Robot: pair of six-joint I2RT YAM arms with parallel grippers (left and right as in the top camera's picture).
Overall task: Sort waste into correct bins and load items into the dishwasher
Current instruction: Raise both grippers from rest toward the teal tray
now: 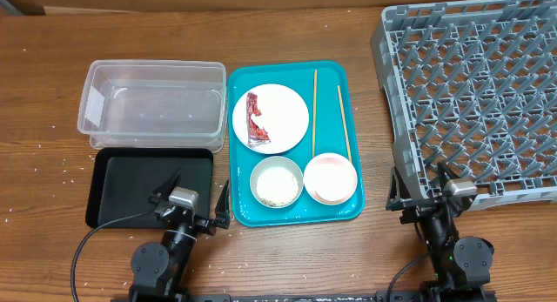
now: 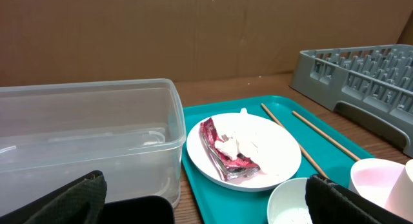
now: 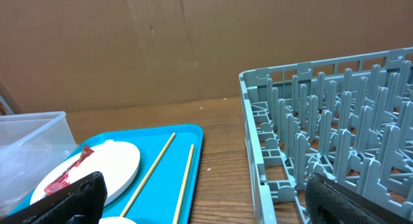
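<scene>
A teal tray (image 1: 296,211) holds a white plate (image 1: 283,110) with a crumpled red wrapper (image 1: 257,121). In the left wrist view a white tissue wad (image 2: 242,143) lies by the wrapper (image 2: 222,156). Two chopsticks (image 1: 314,110) (image 1: 344,121) lie right of the plate. In front are a grey-green bowl (image 1: 277,182) with a layer of whitish grains and a white-pinkish bowl (image 1: 331,177). A clear tub (image 1: 152,102) and black tray (image 1: 130,184) sit to the left, and the grey dish rack (image 1: 474,93) to the right. My left gripper (image 1: 196,196) (image 2: 206,208) and right gripper (image 1: 419,187) (image 3: 206,204) are open and empty.
Small whitish specks are scattered on the wooden table (image 1: 43,163) around the left side. A brown cardboard wall (image 2: 193,30) stands behind the table. The rack's near corner (image 1: 409,193) is close to my right gripper.
</scene>
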